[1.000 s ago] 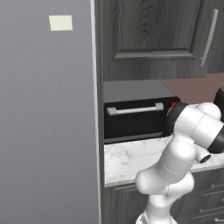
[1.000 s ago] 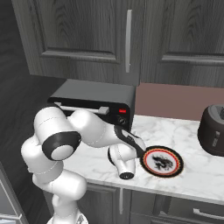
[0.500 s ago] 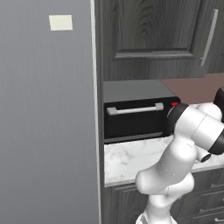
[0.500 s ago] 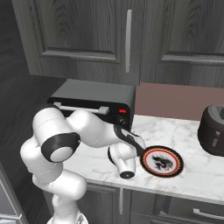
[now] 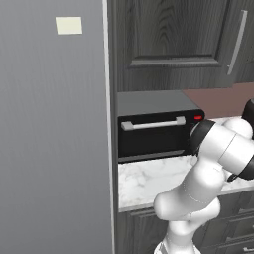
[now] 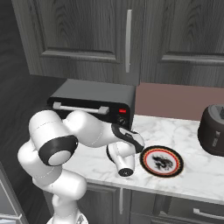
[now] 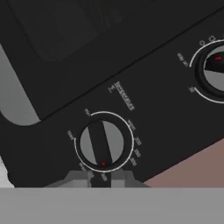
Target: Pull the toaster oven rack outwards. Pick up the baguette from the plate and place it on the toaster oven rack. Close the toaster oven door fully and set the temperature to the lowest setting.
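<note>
While bent low (door shut), gripper (image 7: 101, 177) faces knob (image 7: 103, 142).

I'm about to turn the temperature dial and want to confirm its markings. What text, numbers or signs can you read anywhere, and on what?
Black toaster oven front panel: a white label above the nearer black knob, too blurred to read.
Ring around that knob: white numerals, too blurred to read.
Second black knob: ring markings, unreadable.
Pale note on the tall grey panel: blank.
Orange-rimmed round plate: dark pattern, no text.
</note>
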